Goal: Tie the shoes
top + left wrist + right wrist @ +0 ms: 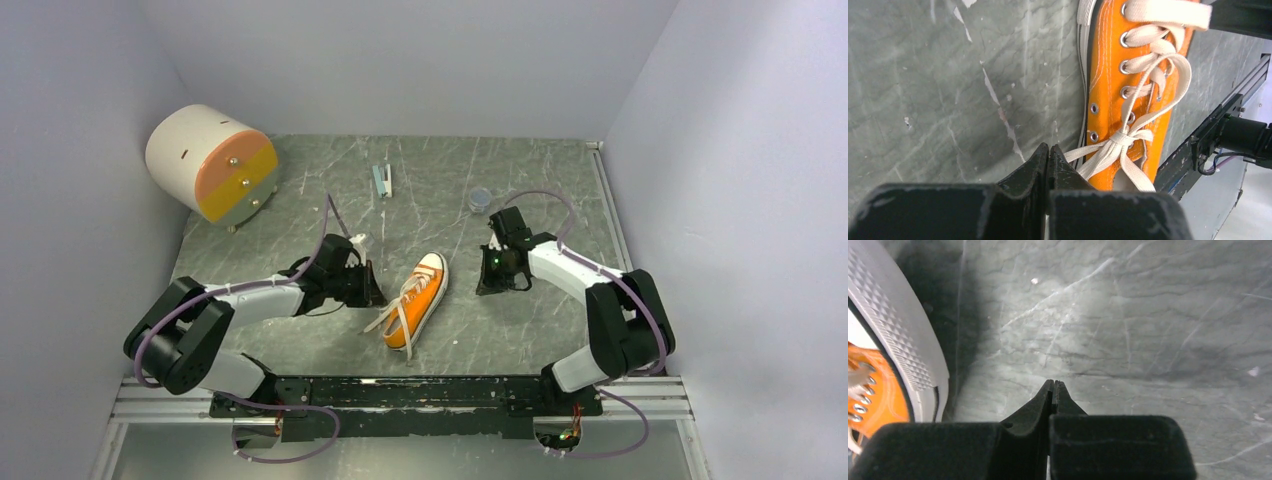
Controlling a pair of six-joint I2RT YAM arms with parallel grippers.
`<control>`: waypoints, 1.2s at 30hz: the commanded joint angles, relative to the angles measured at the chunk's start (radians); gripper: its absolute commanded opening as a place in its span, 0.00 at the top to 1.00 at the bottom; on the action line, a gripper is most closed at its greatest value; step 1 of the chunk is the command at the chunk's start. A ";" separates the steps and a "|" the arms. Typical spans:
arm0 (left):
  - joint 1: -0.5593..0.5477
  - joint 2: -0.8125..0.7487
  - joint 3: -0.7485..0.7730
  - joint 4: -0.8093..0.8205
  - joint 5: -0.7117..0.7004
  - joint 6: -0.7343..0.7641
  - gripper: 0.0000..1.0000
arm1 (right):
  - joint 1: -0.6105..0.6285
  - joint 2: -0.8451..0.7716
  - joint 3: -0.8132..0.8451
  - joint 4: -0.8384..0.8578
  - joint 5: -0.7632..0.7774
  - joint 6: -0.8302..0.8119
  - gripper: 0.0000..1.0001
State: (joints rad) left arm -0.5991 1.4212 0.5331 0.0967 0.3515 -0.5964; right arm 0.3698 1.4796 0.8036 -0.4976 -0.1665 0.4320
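left wrist: sneaker (1108,100) toe was cut off at top edge, heel hidden behind left gripper (1048,149); lace ends (1087,156) ran out of sight behind its finger | right wrist: sneaker was blurred, cut by left edge | top: grey round item (480,199) and pale blue item (383,180) were too small to identify

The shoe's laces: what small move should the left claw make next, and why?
Probably a gentle pull away from the shoe. The left claw is shut right where lace strands from the knot reach its tips. It seems to pinch one, though that is unclear. Pulling would snug the knot.

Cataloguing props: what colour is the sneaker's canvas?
The sneaker is orange, clearest in left wrist view.
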 commanded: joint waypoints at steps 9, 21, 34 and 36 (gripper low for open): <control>-0.050 0.018 -0.021 0.162 0.121 -0.072 0.95 | 0.002 -0.056 -0.005 -0.008 -0.431 -0.086 0.73; -0.076 0.007 -0.016 0.144 0.083 -0.060 0.95 | 0.008 -0.032 -0.093 0.386 -0.742 0.180 0.29; -0.076 0.007 -0.024 0.179 0.107 -0.078 0.95 | 0.036 0.092 -0.090 0.452 -0.757 0.220 0.45; -0.076 0.005 -0.030 0.185 0.111 -0.081 0.95 | 0.045 0.105 -0.100 0.488 -0.765 0.246 0.49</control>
State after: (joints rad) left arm -0.6716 1.4418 0.5159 0.2371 0.4335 -0.6666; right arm 0.3977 1.5642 0.7250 -0.0898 -0.8986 0.6361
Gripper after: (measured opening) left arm 0.056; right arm 0.539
